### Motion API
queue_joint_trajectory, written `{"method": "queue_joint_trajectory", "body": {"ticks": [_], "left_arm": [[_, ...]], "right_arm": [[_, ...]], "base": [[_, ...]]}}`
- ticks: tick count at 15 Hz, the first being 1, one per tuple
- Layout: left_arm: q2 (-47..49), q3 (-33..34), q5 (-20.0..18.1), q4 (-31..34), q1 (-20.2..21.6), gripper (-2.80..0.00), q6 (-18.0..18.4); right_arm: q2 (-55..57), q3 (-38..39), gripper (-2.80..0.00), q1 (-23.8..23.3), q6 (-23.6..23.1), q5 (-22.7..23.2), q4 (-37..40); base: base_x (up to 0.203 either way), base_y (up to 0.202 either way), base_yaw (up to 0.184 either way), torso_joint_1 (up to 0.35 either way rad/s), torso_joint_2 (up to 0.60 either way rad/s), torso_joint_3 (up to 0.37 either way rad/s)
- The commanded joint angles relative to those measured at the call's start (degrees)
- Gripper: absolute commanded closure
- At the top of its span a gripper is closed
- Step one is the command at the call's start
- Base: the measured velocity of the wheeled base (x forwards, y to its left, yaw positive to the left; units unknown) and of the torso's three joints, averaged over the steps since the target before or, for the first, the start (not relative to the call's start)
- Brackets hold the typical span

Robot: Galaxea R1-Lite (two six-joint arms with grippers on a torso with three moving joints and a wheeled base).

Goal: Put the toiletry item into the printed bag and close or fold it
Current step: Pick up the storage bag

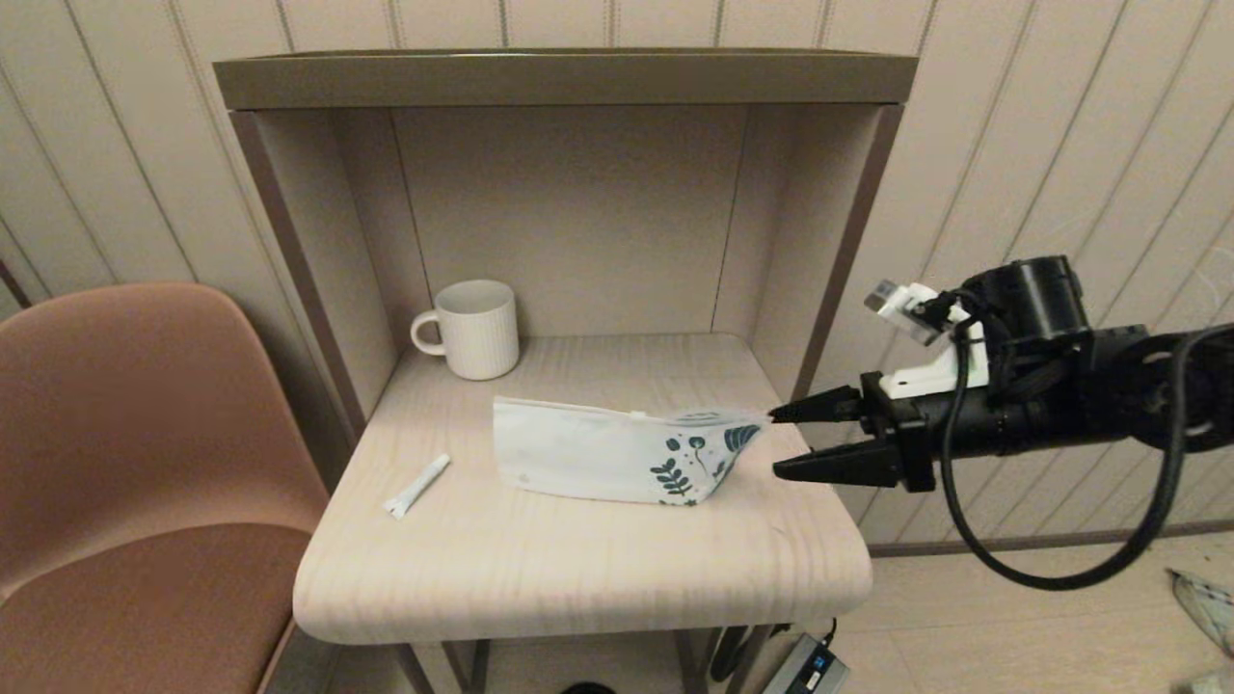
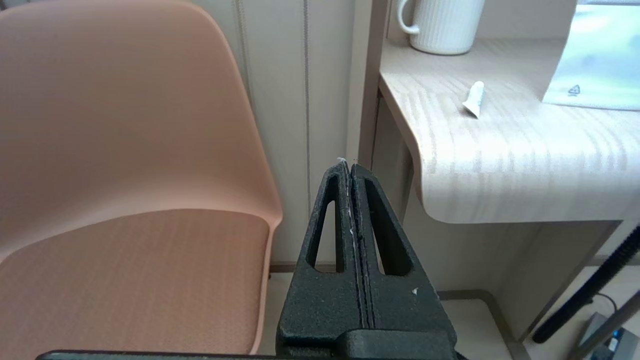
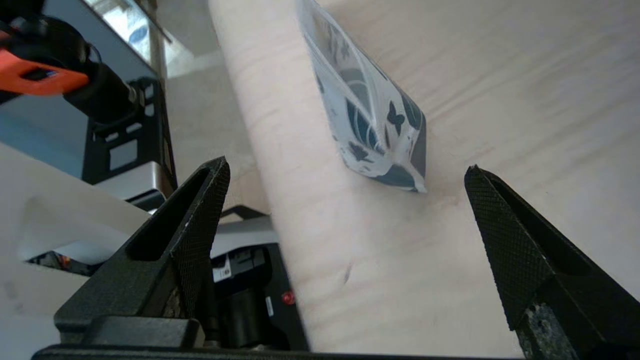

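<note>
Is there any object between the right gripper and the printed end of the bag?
Nothing visible stands between them. The right gripper is open at the shelf's right edge, its tips just beside the leaf-printed end of the printed bag. The mug and the toiletry item lie on the bag's other side.

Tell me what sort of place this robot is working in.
Probably a bedroom or hotel-style room. A small wooden bedside-type table with a hooded alcove stands against a panelled wall, holding a ribbed mug, a printed bag and a toiletry tube. A pink chair sits beside it.
</note>
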State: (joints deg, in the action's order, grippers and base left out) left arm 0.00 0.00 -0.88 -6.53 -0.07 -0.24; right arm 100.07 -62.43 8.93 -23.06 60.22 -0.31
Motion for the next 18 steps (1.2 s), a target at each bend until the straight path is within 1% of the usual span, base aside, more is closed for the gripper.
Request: {"method": "queue_joint_trajectory", "body": {"ticks": [1, 5, 10, 11, 18], "left_arm": [[0.0, 0.0, 0.0, -0.1, 0.0, 0.00, 0.0], [0.0, 0.0, 0.0, -0.1, 0.0, 0.00, 0.0], [0.0, 0.0, 0.0, -0.1, 0.0, 0.00, 0.0], [0.0, 0.0, 0.0, -0.1, 0.0, 0.00, 0.0], [0.0, 0.0, 0.0, -0.1, 0.0, 0.00, 0.0]], "right_arm": [[3.4, -1.3, -2.80, 1.3, -0.2, -0.4, -0.3], [6.1, -3.7, -2.80, 2.8, -0.3, -1.9, -2.1], [6.2, -4.6, -2.80, 7.0, -0.4, -2.6, -2.2], [6.4, -4.6, -2.80, 7.7, -0.4, -3.3, -2.2], [7.3, -4.5, -2.80, 7.1, -0.5, -3.7, -3.1]], "base": [[0.000, 0.000, 0.000, 0.000, 0.00, 0.000], [0.000, 0.000, 0.000, 0.000, 0.00, 0.000], [0.000, 0.000, 0.000, 0.000, 0.00, 0.000], [0.000, 0.000, 0.000, 0.000, 0.00, 0.000], [0.000, 0.000, 0.000, 0.000, 0.00, 0.000]]}}
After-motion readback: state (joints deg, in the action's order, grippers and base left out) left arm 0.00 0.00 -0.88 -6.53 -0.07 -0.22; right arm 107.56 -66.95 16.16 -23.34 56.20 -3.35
